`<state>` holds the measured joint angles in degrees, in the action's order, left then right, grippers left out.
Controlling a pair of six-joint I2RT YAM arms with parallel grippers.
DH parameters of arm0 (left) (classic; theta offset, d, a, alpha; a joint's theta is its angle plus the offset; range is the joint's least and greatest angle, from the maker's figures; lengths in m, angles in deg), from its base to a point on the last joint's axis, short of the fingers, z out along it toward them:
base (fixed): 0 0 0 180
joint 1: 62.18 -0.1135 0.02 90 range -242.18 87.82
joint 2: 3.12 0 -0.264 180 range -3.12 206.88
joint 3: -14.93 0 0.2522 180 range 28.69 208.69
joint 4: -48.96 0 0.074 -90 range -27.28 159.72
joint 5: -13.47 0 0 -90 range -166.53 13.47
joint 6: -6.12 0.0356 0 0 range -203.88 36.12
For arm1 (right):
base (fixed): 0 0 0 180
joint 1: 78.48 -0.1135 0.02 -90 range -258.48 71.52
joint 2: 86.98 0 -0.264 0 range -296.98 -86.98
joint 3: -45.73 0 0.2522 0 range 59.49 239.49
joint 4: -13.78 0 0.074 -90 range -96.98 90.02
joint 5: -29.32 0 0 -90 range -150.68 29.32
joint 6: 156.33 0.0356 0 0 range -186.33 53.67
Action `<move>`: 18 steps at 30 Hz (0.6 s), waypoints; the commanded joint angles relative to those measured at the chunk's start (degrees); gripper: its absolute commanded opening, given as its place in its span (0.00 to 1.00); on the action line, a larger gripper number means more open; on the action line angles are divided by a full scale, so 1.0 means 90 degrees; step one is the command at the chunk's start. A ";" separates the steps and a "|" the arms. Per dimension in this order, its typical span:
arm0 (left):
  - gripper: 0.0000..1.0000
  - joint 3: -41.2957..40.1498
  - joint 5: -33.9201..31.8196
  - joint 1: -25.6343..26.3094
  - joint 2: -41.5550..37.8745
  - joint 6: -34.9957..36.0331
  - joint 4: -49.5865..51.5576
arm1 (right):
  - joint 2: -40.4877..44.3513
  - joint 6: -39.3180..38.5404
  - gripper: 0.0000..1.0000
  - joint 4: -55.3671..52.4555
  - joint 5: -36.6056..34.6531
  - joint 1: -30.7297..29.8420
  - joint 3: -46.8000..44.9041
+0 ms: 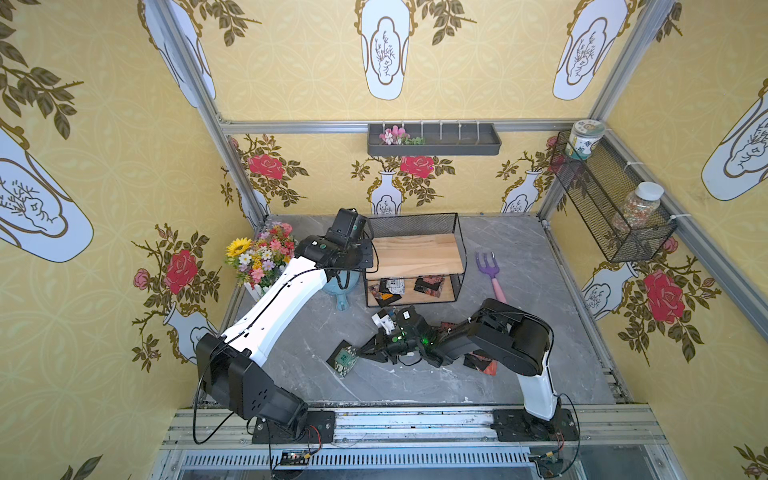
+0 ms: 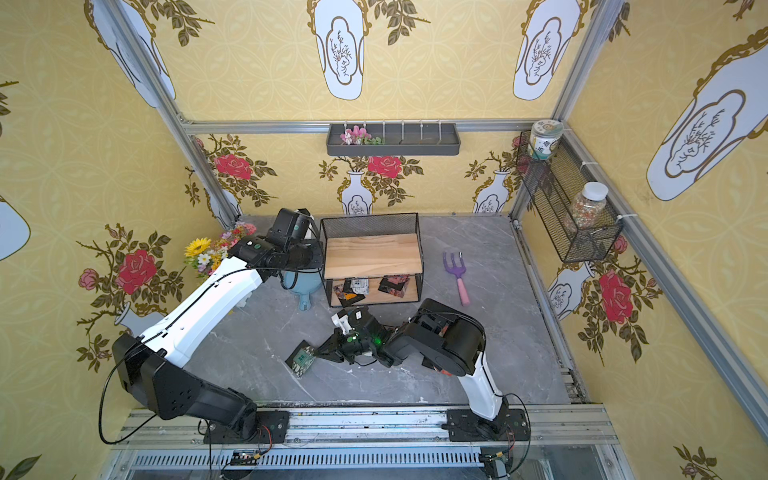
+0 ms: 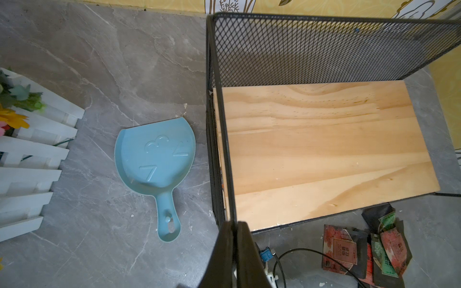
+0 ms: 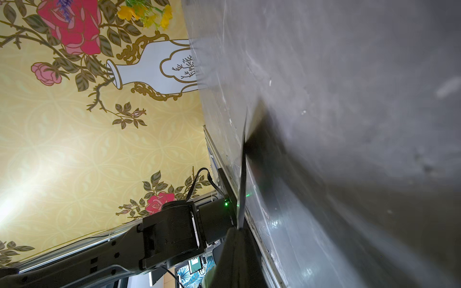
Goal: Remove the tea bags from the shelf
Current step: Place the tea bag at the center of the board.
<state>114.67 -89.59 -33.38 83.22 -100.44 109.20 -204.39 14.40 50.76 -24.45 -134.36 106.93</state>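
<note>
The shelf (image 1: 415, 253) stands by the far edge of the surface (image 1: 519, 374). On its lower board lie several tea bags (image 1: 390, 289): flat foil squares with black edges and red, orange or white panels. The left pincer (image 3: 233, 227) is closed on the wire post at the shelf's corner. The right pincer (image 1: 360, 353) grips a green tea bag (image 1: 344, 358) by its edge, near the middle of the surface. A red tea bag (image 1: 482, 361) lies beside the right arm.

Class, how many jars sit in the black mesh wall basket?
2. A patterned-lid jar stands at the basket's far end; a white-lidded jar leans near its front end. None looks hidden.
</note>
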 commanded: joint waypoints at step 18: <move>0.00 -0.0010 0.0152 0.0008 0.0045 0.0082 0.0060 | 0.2539 -0.0887 0.57 -0.2909 -0.1101 0.0393 -0.0962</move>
<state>114.69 -89.59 -33.38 83.22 -100.44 109.18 -185.96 8.41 29.47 -30.86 -131.76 99.85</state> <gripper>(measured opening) 0.091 0.575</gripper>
